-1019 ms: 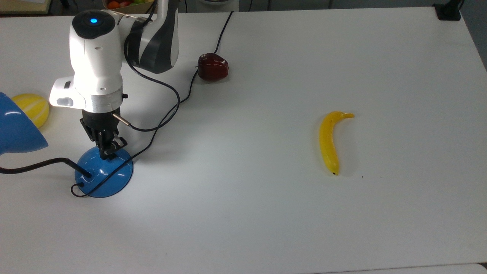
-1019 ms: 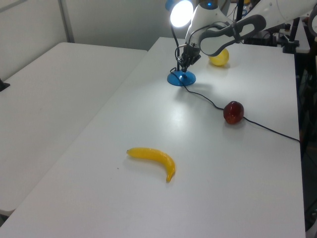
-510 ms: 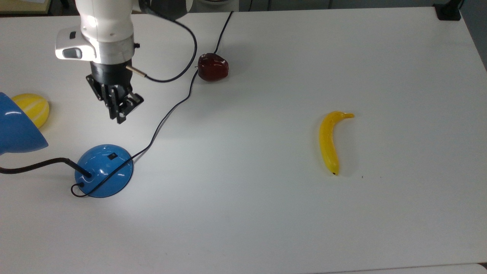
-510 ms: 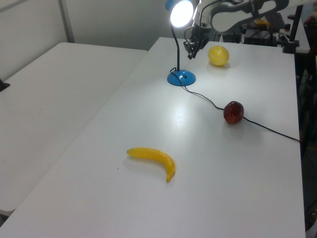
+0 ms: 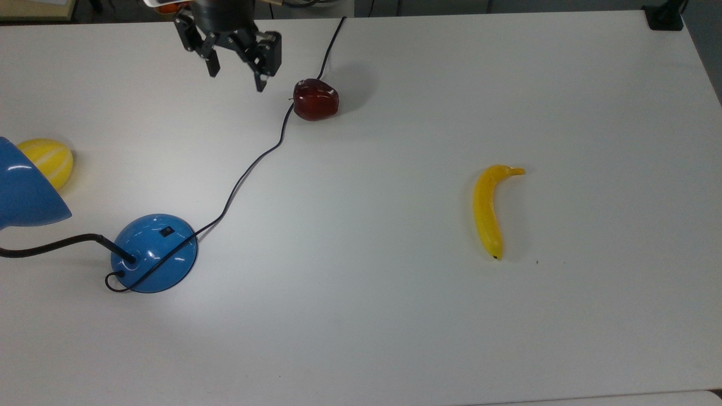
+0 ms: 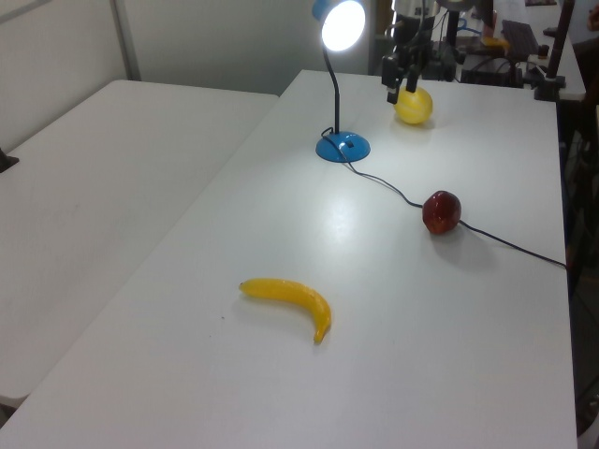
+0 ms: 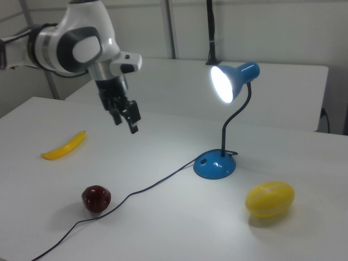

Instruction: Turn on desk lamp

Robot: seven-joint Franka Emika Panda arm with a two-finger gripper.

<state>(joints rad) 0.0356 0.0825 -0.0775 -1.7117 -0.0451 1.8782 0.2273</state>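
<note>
Currently we record: glossy blue desk lamp (image 7: 222, 128) with domed base, standing on the white surface (image 5: 395, 310), shade glowing, so the task looks done. Black two-finger gripper (image 5: 237, 70), fingers spread and empty, hangs well apart from it.

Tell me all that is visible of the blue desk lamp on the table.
The desk lamp is glossy blue. Its round domed base sits flat on the white table and bears a small black switch. A black bendy neck rises to a cone shade, which glows: the lamp is lit. A black cord leaves the base. Nothing else touches it.
</note>
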